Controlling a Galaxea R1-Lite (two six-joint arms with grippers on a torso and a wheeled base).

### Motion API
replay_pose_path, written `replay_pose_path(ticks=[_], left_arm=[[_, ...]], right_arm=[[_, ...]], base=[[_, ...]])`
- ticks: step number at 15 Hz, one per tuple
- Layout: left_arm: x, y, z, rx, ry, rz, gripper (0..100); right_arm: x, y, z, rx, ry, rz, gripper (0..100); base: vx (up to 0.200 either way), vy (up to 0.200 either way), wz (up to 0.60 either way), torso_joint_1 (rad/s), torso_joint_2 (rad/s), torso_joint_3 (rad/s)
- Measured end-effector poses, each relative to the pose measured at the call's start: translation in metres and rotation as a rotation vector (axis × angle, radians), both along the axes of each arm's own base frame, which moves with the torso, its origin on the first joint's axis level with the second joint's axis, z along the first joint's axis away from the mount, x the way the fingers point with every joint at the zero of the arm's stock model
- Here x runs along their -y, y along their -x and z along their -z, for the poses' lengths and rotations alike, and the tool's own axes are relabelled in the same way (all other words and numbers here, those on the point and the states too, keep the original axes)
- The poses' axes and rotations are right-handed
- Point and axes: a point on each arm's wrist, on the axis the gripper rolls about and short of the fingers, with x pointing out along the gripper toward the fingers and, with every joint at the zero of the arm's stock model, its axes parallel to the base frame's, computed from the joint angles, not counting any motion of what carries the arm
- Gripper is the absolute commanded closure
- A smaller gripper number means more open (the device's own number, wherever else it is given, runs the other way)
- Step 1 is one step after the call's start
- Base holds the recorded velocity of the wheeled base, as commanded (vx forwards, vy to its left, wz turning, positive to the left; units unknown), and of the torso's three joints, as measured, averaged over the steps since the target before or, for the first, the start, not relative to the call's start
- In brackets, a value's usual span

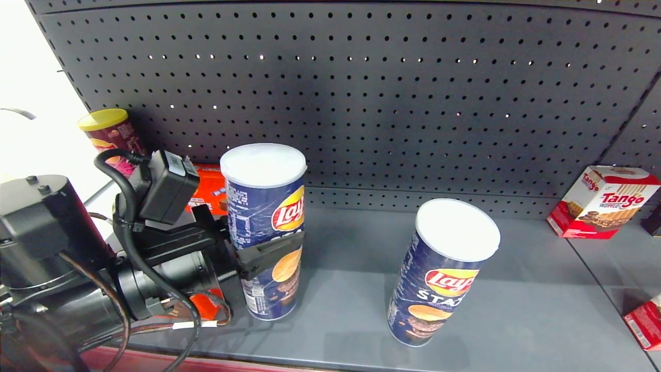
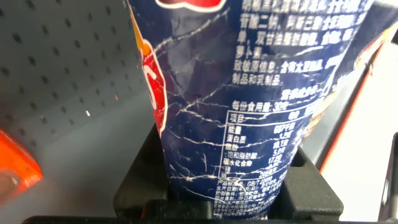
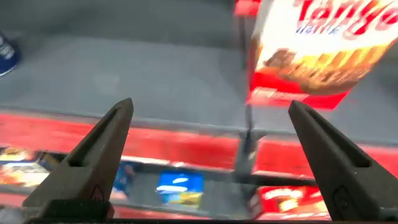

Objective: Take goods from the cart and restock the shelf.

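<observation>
L gripper (image 1: 249, 238) had jaws clamped on chip can (image 1: 263, 206), upright at left of shelf (image 1: 516, 310), base seemingly down. My call: release slow, back straight out, don't tip it toward 2nd can (image 1: 444, 274). R gripper (image 3: 211, 155) jaws apart, empty.

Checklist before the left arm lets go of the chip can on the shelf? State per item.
1. Left gripper shut on held can: ok.
2. Held can upright: ok.
3. Its base seated on the shelf: cannot tell.
4. Second can standing apart, to the right: ok.
5. Right gripper open, holding nothing, facing the wafer box: ok.
</observation>
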Motion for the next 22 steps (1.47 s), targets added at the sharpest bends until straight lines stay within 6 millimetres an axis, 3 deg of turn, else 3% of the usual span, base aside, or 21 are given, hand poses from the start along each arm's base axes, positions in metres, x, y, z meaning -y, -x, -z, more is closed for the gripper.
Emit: replay_pose_path(ticks=[2,9,13,19,22], left_arm=[[0.001,0.0,-0.001,0.004,0.002,0.015,100],[0.002,0.0,-0.011,0.008,0.026,0.047,100],[0.007,-0.004,-0.026,0.052,0.053,0.058,100],[0.036,-0.025,-0.049,-0.031,0.007,0.114,100],[0.05,-0.048,-0.055,-0.018,0.004,0.107,100]], right_arm=[[-0.003,0.0,0.008,-0.062,0.008,-0.125,0],[-0.003,0.0,0.01,-0.067,-0.002,-0.129,0],[-0.003,0.0,0.01,-0.068,-0.002,-0.129,0],[-0.003,0.0,0.01,-0.068,-0.002,-0.129,0],[-0.003,0.0,0.01,-0.068,-0.002,-0.129,0]], base=[[0.0,0.0,0.0,0.0,0.0,0.0],[0.0,0.0,0.0,0.0,0.0,0.0],[0.0,0.0,0.0,0.0,0.0,0.0],[0.0,0.0,0.0,0.0,0.0,0.0],[0.0,0.0,0.0,0.0,0.0,0.0]])
